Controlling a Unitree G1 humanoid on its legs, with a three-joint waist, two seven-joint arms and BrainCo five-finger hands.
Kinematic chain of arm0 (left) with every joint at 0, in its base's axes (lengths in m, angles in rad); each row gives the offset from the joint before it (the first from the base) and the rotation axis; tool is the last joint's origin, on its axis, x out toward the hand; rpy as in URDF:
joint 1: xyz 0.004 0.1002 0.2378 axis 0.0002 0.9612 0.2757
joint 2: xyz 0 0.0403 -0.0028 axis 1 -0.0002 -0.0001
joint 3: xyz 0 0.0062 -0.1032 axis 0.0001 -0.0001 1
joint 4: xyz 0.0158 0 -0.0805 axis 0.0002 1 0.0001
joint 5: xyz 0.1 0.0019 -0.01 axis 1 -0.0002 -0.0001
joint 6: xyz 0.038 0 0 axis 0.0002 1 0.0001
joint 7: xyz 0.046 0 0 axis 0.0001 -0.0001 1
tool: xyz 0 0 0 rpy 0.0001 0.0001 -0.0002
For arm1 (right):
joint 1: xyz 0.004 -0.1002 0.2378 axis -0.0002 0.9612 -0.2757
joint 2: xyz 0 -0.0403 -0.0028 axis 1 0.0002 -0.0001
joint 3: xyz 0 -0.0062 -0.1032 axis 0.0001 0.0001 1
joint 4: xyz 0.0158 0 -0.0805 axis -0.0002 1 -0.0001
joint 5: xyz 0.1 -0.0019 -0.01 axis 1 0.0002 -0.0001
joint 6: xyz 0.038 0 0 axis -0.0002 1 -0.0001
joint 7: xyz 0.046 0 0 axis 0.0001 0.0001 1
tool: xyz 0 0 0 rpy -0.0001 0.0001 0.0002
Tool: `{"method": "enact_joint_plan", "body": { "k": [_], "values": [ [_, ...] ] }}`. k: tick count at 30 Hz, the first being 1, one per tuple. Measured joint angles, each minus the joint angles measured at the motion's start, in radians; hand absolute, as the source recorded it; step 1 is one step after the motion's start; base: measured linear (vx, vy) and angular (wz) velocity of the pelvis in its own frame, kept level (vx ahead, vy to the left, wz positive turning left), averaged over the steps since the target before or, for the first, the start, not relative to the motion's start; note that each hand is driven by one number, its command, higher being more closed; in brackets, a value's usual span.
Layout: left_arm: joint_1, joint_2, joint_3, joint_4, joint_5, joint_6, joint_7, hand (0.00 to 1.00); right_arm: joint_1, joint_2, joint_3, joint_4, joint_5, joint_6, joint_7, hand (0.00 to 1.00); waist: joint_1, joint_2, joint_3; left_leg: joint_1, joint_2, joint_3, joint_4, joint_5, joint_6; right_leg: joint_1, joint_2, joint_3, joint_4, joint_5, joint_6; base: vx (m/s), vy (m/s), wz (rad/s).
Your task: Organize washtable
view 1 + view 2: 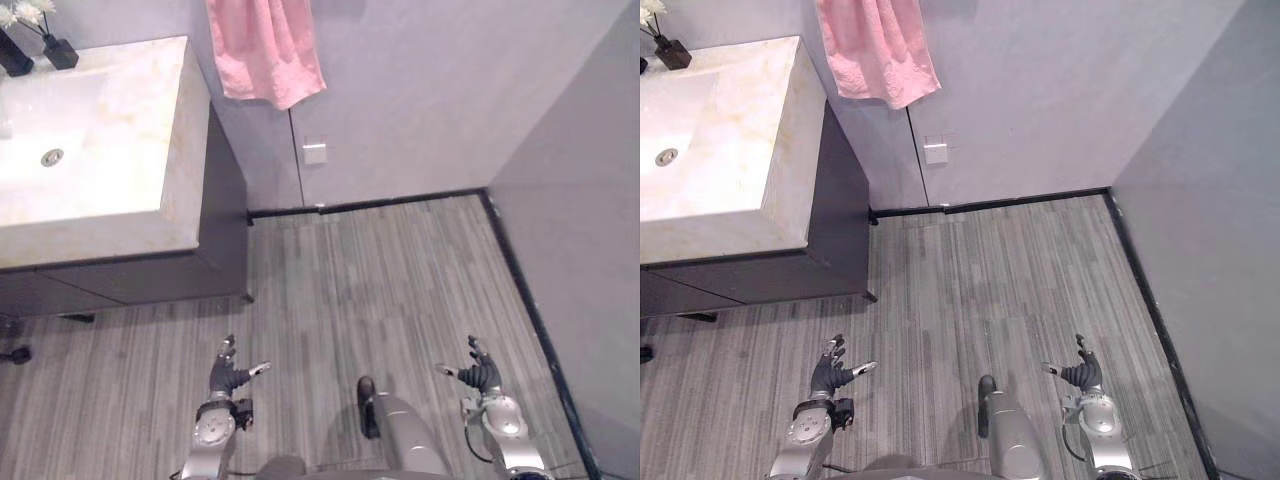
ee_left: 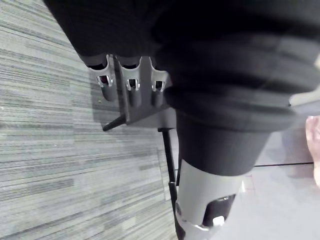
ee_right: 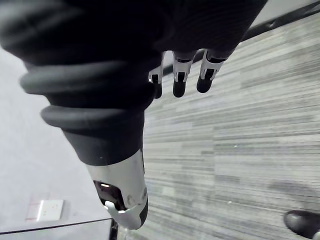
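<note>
The bench (image 1: pixel 140 110), a pale stone washtable top, is at abt 10 o'clock in the head views, w/ a dark cabinet (image 1: pixel 225 200) under it. Its white basin (image 1: pixel 60 115) is sunk in the top & has a round drain (image 1: pixel 52 157) in its bottom. At the back edge of the bench, towards 11 o'clock, a small dark vase (image 1: pixel 60 52) w/ white flowers (image 1: pixel 30 12) stands upright, just beside another dark vase or bottle. A pink towel (image 1: pixel 265 50) hangs on the wall at 12 o'clock, near the bench's back right corner; I cannot tell if it touches the bench. Below the towel there is a small white wall plate (image 1: pixel 314 154). A dark skirting (image 1: pixel 400 203) runs along the foot of the walls.

The left robot hand (image 1: pixel 228 372) is at abt 7 o'clock, over the grey striped floor (image 1: pixel 380 280) & well apart from the bench. Its fingers (image 2: pixel 131 80) are apart & loose, thumb out to the side, and it grips no thing. The right robot hand (image 1: pixel 478 372) is at abt 5 o'clock, also over the floor, nearer to the side wall. Its fingers (image 3: pixel 179 80) are partly curled & side by side, closed on nothing. The two thumbs point towards each other, w/ floor btw them.
</note>
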Motion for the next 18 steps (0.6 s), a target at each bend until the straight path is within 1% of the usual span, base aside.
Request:
{"method": "enact_joint_plan", "body": {
  "k": [1,2,3,4,5,6,7,8,9,10,11,12,13,14,15,16,17,18],
  "values": [
    [0.003,-0.003,0.0,-0.002,-0.009,0.0,-0.008,0.0,-0.002,0.013,-0.001,-0.014,0.003,-0.007,-0.001,0.0,0.016,-0.015,0.003,-0.065,0.01,0.014,0.017,-0.008,0.013,0.065,-0.003,0.012,-0.051,-0.006,-0.004,0.35,-0.066,-0.17],
    [0.005,-0.004,-0.001,-0.002,-0.009,0.0,-0.011,0.0,-0.002,0.017,-0.002,-0.023,0.003,-0.008,-0.001,0.0,0.025,-0.016,0.003,-0.099,0.007,0.021,0.003,-0.011,0.016,0.089,-0.004,0.022,-0.074,-0.01,-0.006,0.42,-0.037,-0.21],
    [0.003,-0.003,-0.001,-0.003,-0.009,0.0,-0.011,0.0,-0.01,0.02,-0.003,-0.028,0.003,-0.013,-0.001,0.0,0.035,-0.014,0.004,-0.164,-0.007,0.023,-0.076,-0.02,0.03,0.13,-0.012,0.035,-0.117,-0.022,0.006,0.4,0.022,-0.24],
    [0.002,-0.003,-0.003,-0.004,-0.009,0.001,-0.012,0.0,-0.016,0.02,-0.005,-0.016,0.003,-0.013,-0.001,0.0,0.045,-0.019,0.008,-0.207,-0.036,0.017,-0.219,-0.024,0.029,0.156,-0.027,0.045,-0.136,-0.032,0.013,0.39,0.051,-0.28],
    [-0.001,-0.004,-0.004,-0.004,-0.009,0.001,-0.011,0.0,-0.028,0.02,-0.009,-0.006,0.003,-0.013,0.0,0.0,0.052,-0.018,0.01,-0.217,-0.058,0.014,-0.311,-0.022,0.026,0.171,-0.04,0.054,-0.14,-0.04,0.022,0.4,0.098,-0.27],
    [0.005,-0.008,-0.004,-0.003,-0.009,0.001,-0.011,0.0,-0.034,0.021,-0.023,0.019,0.003,-0.012,-0.001,0.0,0.052,-0.027,0.016,-0.226,-0.103,-0.006,-0.51,0.001,0.002,0.2,-0.061,0.061,-0.152,-0.056,0.036,0.42,0.142,-0.29],
    [0.011,-0.01,-0.005,-0.004,-0.009,0.001,-0.011,0.0,-0.032,0.016,-0.032,0.04,0.002,-0.012,-0.004,0.0,0.053,-0.014,0.008,-0.223,-0.125,-0.027,-0.693,0.051,-0.031,0.224,-0.065,0.072,-0.159,-0.081,0.053,0.51,0.21,-0.31],
    [0.018,-0.01,-0.004,-0.007,-0.009,0.001,-0.011,0.0,-0.03,0.011,-0.033,0.049,0.002,-0.011,-0.006,0.0,0.054,0.003,0.001,-0.223,-0.129,-0.035,-0.754,0.081,-0.027,0.233,-0.059,0.08,-0.162,-0.1,0.064,0.53,0.284,-0.48],
    [0.025,-0.005,-0.002,-0.004,-0.009,0.004,-0.01,0.0,-0.027,0.011,-0.03,0.066,0.0,-0.003,-0.008,0.0,0.055,0.01,-0.006,-0.227,-0.134,-0.037,-0.718,0.188,0.029,0.256,-0.066,0.101,-0.146,-0.15,0.083,0.47,0.277,-0.47],
    [0.031,0.0,0.001,-0.003,-0.009,0.008,-0.01,0.0,-0.023,0.021,-0.024,0.077,-0.005,0.006,-0.011,0.0,0.058,-0.02,-0.021,-0.235,-0.162,-0.024,-0.677,0.153,0.065,0.247,-0.101,0.112,-0.093,-0.186,0.095,0.52,0.251,-0.33],
    [0.016,-0.006,-0.007,-0.004,-0.009,0.008,-0.01,0.0,-0.015,0.02,-0.025,0.081,-0.014,0.007,-0.018,0.0,0.054,-0.029,-0.028,-0.227,-0.187,-0.011,-0.674,0.128,0.093,0.201,-0.128,0.117,0.011,-0.188,0.101,0.53,0.223,-0.11],
    [0.017,-0.007,-0.01,-0.011,-0.009,0.008,-0.011,0.0,-0.012,0.022,-0.025,0.082,-0.02,0.01,-0.018,0.0,0.053,-0.033,-0.028,-0.214,-0.194,0.002,-0.68,0.117,0.091,0.171,-0.137,0.122,0.083,-0.185,0.108,0.52,0.214,-0.04],
    [0.017,-0.007,-0.011,-0.011,-0.009,0.007,-0.011,0.0,-0.01,0.025,-0.024,0.082,-0.02,0.011,-0.018,0.0,0.053,-0.037,-0.027,-0.194,-0.204,0.007,-0.687,0.106,0.102,0.143,-0.146,0.128,0.161,-0.176,0.122,0.5,0.245,-0.11],
    [0.022,0.0,-0.011,-0.009,-0.009,0.008,-0.01,0.0,-0.002,0.034,-0.024,0.082,-0.021,0.012,-0.018,0.0,0.051,-0.046,-0.027,-0.133,-0.231,0.01,-0.711,0.083,0.119,0.09,-0.166,0.142,0.348,-0.126,0.197,0.48,0.218,-0.04],
    [0.022,0.007,-0.011,-0.009,-0.01,0.009,-0.009,0.0,0.01,0.039,-0.023,0.082,-0.021,0.012,-0.018,0.0,0.048,-0.049,-0.026,-0.06,-0.246,0.01,-0.733,0.061,0.131,0.034,-0.176,0.154,0.527,-0.1,0.23,0.49,0.209,-0.02],
    [0.022,0.01,-0.011,-0.01,-0.01,0.009,-0.008,0.0,0.014,0.041,-0.02,0.082,-0.021,0.012,-0.018,0.0,0.05,-0.048,-0.027,-0.022,-0.252,0.008,-0.744,0.05,0.136,0.01,-0.173,0.153,0.599,-0.107,0.216,0.57,0.196,0.15],
    [0.02,0.017,-0.023,-0.01,-0.016,0.01,-0.009,0.0,0.02,0.043,-0.004,0.082,-0.021,0.012,-0.018,0.0,0.045,-0.045,-0.029,0.058,-0.26,-0.011,-0.774,0.031,0.145,-0.048,-0.168,0.125,0.693,-0.142,0.173,0.47,0.139,0.28],
    [0.014,0.015,-0.028,-0.01,-0.018,0.009,-0.008,0.0,0.022,0.046,0.0,0.081,-0.021,0.011,-0.018,0.0,0.032,-0.042,-0.031,0.095,-0.26,-0.028,-0.791,0.024,0.149,-0.09,-0.161,0.095,0.702,-0.163,0.159,0.45,0.109,0.39]
  ]
}}
